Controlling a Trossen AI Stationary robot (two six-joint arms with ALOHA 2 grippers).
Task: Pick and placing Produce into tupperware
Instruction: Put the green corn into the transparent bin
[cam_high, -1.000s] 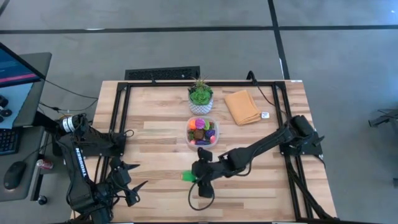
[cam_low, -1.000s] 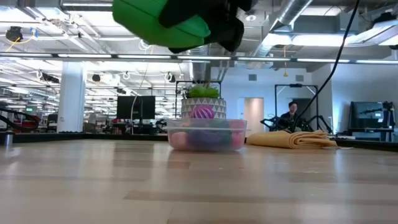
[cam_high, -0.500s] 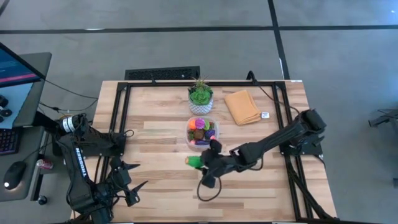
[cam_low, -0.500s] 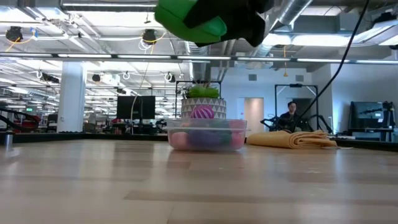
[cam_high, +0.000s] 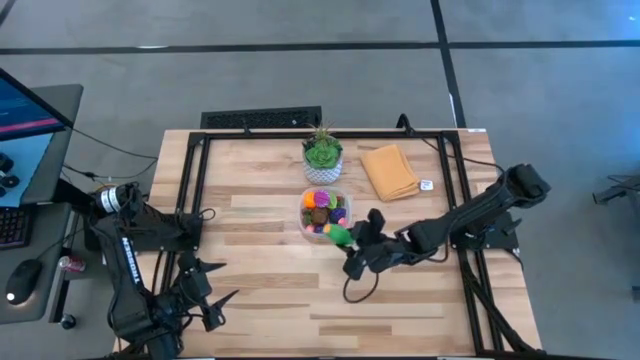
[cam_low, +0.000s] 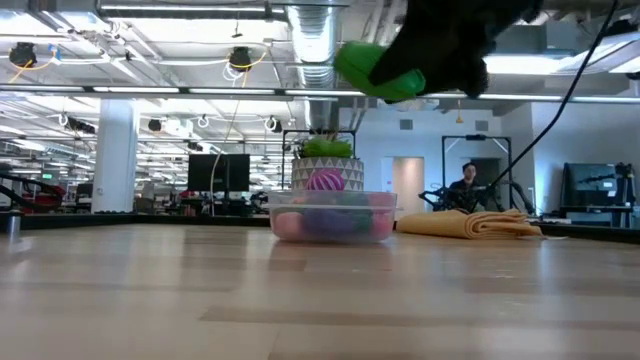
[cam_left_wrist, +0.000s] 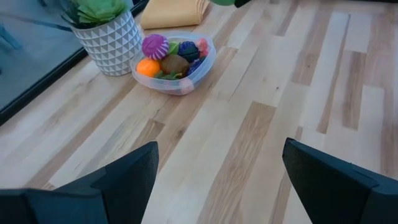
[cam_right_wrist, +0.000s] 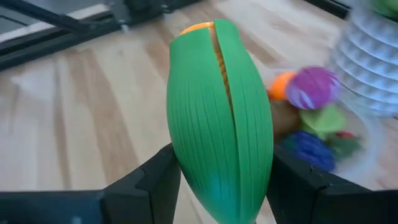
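My right gripper (cam_high: 350, 240) is shut on a green toy corn cob (cam_right_wrist: 221, 118), which also shows in the high view (cam_high: 338, 236), beside the near right corner of the clear tupperware (cam_high: 325, 213). The tupperware holds several small toys: orange, purple, brown, green, pink, blue. In the low view the corn (cam_low: 378, 70) hangs high above the table, right of the tupperware (cam_low: 332, 215). My left gripper (cam_left_wrist: 214, 180) is open and empty at the table's near left corner (cam_high: 195, 295). My right gripper pinches the green corn cob between its two fingers, one finger (cam_right_wrist: 158, 180) on each long side of its lower half (cam_right_wrist: 217, 180). The cob stands along the fingers, its orange-tipped end (cam_right_wrist: 199, 28) pointing away from the wrist. It is lifted clear of the table.
A green plant in a white patterned pot (cam_high: 322, 155) stands just behind the tupperware. A folded orange cloth (cam_high: 389, 171) lies at the far right. A black cable (cam_high: 355, 290) hangs in a loop from the right gripper. Bare wood lies left and near.
My right gripper has carried the corn cob from the table's near middle toward the far right, up to the tupperware's near right corner, staying lifted. The corn has stayed in the hold. The left arm has kept still.
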